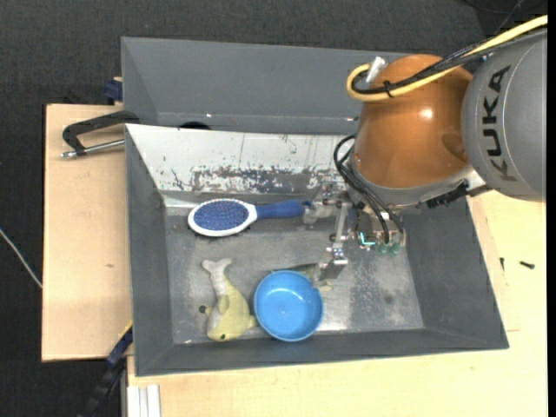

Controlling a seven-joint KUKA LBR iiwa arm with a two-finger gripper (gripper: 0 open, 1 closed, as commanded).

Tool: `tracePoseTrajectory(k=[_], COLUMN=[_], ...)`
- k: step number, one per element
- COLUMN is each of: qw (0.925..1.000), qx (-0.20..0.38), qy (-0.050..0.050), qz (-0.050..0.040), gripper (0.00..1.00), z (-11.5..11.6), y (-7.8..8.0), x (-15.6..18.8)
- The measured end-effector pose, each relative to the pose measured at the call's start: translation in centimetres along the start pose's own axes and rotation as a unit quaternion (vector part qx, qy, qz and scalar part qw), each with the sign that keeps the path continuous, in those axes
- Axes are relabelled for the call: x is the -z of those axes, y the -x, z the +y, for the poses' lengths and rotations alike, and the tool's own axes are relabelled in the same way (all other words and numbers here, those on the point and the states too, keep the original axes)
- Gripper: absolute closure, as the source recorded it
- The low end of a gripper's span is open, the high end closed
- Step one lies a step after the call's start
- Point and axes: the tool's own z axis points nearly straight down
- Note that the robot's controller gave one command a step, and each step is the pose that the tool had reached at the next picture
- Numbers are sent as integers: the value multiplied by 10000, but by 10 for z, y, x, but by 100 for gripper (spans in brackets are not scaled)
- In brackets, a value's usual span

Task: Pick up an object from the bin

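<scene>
The slim metal fingers [333, 254] stand spread with nothing between them, over the scuffed floor of the grey metal bin [143, 259]. One tip hangs just beside the upper right rim of a round, glossy blue plastic bowl [287, 309]. A soft pale-yellow plush whale [224, 307] lies against the bowl's left side. Above the bowl is a blue-handled hairbrush with a white oval head and a blue bristle pad [224, 217].
</scene>
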Motion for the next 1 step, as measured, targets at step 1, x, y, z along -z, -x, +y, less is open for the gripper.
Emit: tracePoseTrajectory(k=[1], qw=[9937], qx=[1118], qy=[-2], qz=[-9], gripper=[0], z=[41], y=[8], x=[-126])
